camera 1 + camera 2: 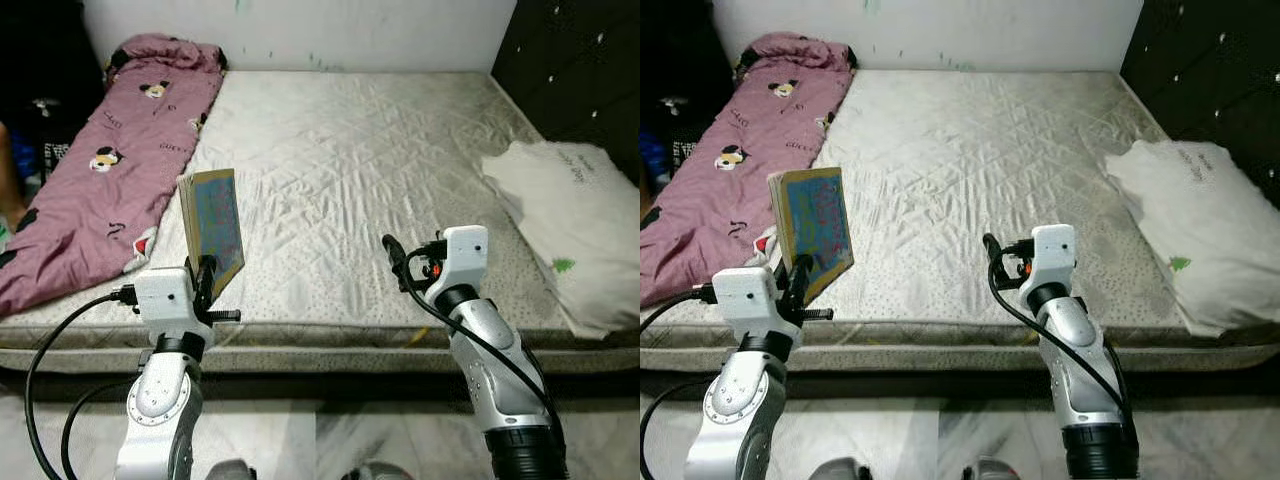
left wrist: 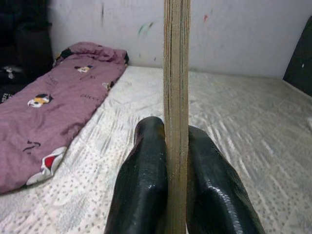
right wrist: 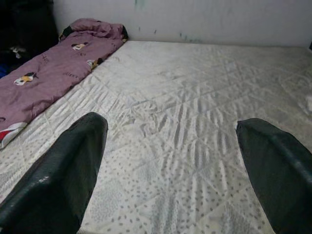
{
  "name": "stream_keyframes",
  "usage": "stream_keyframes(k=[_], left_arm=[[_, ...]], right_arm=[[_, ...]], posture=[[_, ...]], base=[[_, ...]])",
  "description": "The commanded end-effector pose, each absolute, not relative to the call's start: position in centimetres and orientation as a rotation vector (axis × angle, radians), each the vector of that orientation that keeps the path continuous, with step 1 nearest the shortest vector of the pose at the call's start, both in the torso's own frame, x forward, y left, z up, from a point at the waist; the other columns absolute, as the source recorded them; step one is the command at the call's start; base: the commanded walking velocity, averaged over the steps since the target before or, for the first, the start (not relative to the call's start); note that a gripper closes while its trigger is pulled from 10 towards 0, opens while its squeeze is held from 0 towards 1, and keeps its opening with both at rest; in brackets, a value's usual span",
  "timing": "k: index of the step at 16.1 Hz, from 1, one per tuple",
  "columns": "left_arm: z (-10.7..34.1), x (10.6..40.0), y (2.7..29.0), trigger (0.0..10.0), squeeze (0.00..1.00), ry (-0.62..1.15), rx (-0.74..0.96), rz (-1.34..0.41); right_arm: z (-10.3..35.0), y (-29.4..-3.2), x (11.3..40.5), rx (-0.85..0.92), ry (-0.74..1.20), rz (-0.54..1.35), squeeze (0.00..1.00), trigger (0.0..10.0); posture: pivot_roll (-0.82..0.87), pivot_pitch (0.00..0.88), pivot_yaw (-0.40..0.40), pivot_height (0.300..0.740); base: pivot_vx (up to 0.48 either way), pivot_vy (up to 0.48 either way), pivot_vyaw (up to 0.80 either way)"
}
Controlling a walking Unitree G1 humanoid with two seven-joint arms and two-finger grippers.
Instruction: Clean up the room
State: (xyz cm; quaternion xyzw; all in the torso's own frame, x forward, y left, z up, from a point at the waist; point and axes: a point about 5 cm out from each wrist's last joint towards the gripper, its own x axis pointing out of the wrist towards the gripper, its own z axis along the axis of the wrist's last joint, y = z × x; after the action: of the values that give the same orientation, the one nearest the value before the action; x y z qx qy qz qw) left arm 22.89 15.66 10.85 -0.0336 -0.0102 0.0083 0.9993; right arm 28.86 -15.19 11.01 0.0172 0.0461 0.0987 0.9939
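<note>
Pink blanket (image 1: 110, 170) with small dark lettering, "GUCCI" legible

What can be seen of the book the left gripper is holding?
The book is thin, with a colourful, mostly blue printed cover and pale page edges, seen edge-on in the left wrist view. It stands upright, lifted above the near edge of the mattress, beside the purple blanket. The left gripper pinches its lower edge, one black finger pressed on each side. Nothing else touches it.
</note>
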Motion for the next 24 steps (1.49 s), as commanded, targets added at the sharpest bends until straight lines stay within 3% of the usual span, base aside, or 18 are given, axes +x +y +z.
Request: stream_keyframes(k=[1, 8, 18, 24], left_arm=[[11.8, 23.1, 15.8, 10.0, 0.00, -0.076, -0.064, 0.008], [11.5, 23.1, 15.9, 10.0, 0.00, -0.048, -0.056, 0.022], [11.0, 23.1, 16.7, 10.0, 0.00, -0.029, -0.024, 0.122], [11.0, 23.1, 16.4, 10.0, 0.00, -0.020, -0.039, 0.086]], right_arm=[[11.2, -15.1, 29.1, 0.037, 0.085, 0.202, 0.00, 10.0], [11.4, -15.1, 29.4, 0.033, 0.073, 0.194, 0.00, 10.0], [12.7, -15.7, 32.0, 0.055, 0.025, 0.138, 0.00, 10.0], [12.6, -15.7, 32.1, 0.064, 0.024, 0.133, 0.00, 10.0]], posture=[[-0.06, 0.008, -0.016, 0.740], [-0.06, 0.008, -0.014, 0.740], [-0.04, 0.007, -0.013, 0.740], [-0.05, 0.007, -0.012, 0.740]], base=[[0.337, 0.000, 0.00], [0.377, 0.000, 0.00], [0.000, 0.000, 0.00], [0.000, 0.000, -0.77]])
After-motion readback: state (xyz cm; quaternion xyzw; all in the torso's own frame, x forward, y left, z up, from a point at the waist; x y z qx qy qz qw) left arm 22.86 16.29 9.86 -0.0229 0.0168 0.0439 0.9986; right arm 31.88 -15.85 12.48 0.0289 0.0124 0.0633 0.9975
